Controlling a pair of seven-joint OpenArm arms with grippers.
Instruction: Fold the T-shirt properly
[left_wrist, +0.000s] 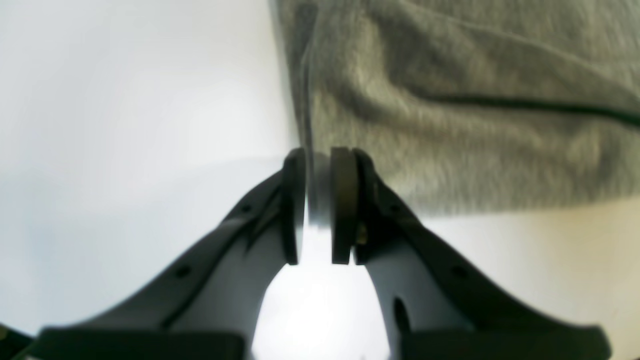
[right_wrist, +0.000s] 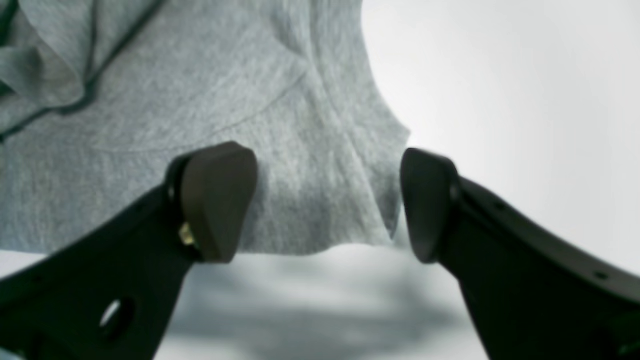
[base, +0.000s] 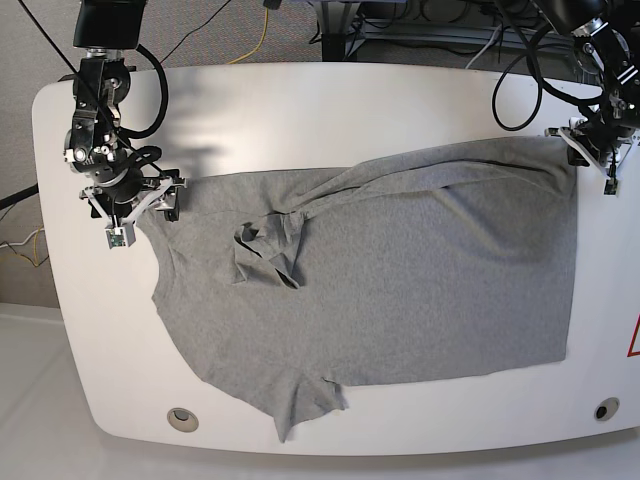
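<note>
Overhead, the large heather-grey short-sleeved jersey T-shirt (base: 400, 280) lies spread across the white rounded table (base: 330, 110), wrinkled, with one sleeve pointing toward the table's near edge and a rumpled fold of cloth bunched near the collar. Only this base view shows both arms at once: the left gripper (base: 597, 152) at the far corner of the hem, the right gripper (base: 140, 200) at the opposite shoulder end of the garment.

Closer in, the left wrist camera shows what the overhead cannot: the left gripper (left_wrist: 318, 205) has its dark pads nearly together, holding nothing, above the corner of the grey cloth, which shows through the gap between them. The right wrist camera shows the right gripper (right_wrist: 327, 200) spread wide, one finger (right_wrist: 217, 200) over the fabric and the other over bare table beside the shirt's edge, holding nothing.
</note>
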